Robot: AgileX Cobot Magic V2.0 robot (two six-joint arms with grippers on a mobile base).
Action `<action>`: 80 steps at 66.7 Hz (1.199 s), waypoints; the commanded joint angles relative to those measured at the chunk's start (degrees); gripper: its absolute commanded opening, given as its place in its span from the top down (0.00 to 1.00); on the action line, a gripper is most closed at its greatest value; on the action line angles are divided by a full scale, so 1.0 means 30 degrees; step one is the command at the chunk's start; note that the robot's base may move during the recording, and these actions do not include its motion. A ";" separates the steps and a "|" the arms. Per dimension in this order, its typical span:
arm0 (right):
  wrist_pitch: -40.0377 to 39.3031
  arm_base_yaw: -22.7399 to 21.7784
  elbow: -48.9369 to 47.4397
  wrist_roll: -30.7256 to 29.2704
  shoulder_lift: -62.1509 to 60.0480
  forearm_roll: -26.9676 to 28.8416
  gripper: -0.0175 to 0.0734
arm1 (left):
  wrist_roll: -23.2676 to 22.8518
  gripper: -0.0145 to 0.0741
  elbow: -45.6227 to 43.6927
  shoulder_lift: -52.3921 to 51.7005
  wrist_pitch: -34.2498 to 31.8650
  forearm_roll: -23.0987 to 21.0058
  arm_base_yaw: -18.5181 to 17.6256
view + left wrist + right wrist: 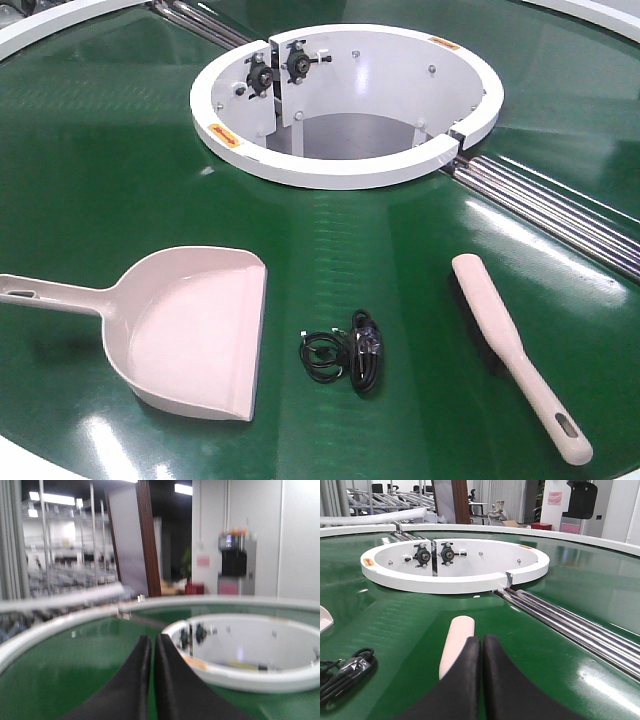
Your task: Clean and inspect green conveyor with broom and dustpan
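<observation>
The green conveyor (100, 160) fills the front view. On it, at lower left, lies the pinkish-beige dustpan (195, 330), mouth toward the right, handle out to the left. The beige broom (505, 340) lies at lower right, bristles down, handle toward the near edge. Neither gripper shows in the front view. My right gripper (482, 639) is shut and empty just above the broom's head end (456, 642). Off to the left, my left gripper (153, 639) is shut with nothing in it, over the green conveyor (75, 655); that view is blurred.
A coiled black cable (345, 352) lies between dustpan and broom, and also appears as the black cable (342, 672) in the right wrist view. A white ring-shaped opening (345, 105) sits mid-belt. Steel rollers (560, 215) run to the right. The white outer rim (45, 632) curves left.
</observation>
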 commanded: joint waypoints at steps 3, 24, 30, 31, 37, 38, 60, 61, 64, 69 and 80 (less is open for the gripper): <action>-0.1395 -0.0005 0.0411 -0.0167 -0.0334 -0.0169 0.82 | -0.0003 0.84 -0.2546 0.3331 0.2216 -0.0063 -0.0007; -0.1395 -0.0005 0.0411 -0.0167 -0.0334 -0.0169 0.82 | -0.0003 0.84 -0.3389 0.7314 0.4661 -0.0197 -0.0007; -0.1395 -0.0005 0.0411 -0.0167 -0.0334 -0.0169 0.82 | -0.0003 0.84 -0.3424 0.7648 0.4647 -0.0214 -0.0007; -0.1395 -0.0005 0.0411 -0.0167 -0.0334 -0.0169 0.82 | -0.0026 0.84 -0.3424 0.7648 0.4595 -0.0211 -0.0007; -0.1395 -0.0005 0.0411 -0.0167 -0.0334 -0.0169 0.82 | -0.0026 0.82 -0.3424 0.7648 0.4372 -0.0211 -0.0007; -0.1395 -0.0005 0.0411 -0.0167 -0.0334 -0.0169 0.82 | -0.0026 0.82 -0.3424 0.7648 0.4372 -0.0211 -0.0007; -0.1395 -0.0005 0.0411 -0.0167 -0.0334 -0.0169 0.82 | -0.0008 0.51 -0.3697 0.7648 0.4667 -0.0190 -0.0007; -0.1395 -0.0005 0.0411 -0.0167 -0.0334 -0.0169 0.82 | -0.0008 0.50 -0.3697 0.7648 0.4667 -0.0190 -0.0007; -0.1395 -0.0005 0.0411 -0.0167 -0.0334 -0.0169 0.82 | -0.0008 0.44 -0.3697 0.7648 0.4667 -0.0190 -0.0007; -0.1395 -0.0005 0.0411 -0.0167 -0.0334 -0.0169 0.82 | -0.0008 0.36 -0.3697 0.7648 0.4649 -0.0207 -0.0007; -0.1395 -0.0005 0.0411 -0.0167 -0.0334 -0.0169 0.82 | -0.0008 0.32 -0.3697 0.7648 0.4502 -0.0207 -0.0007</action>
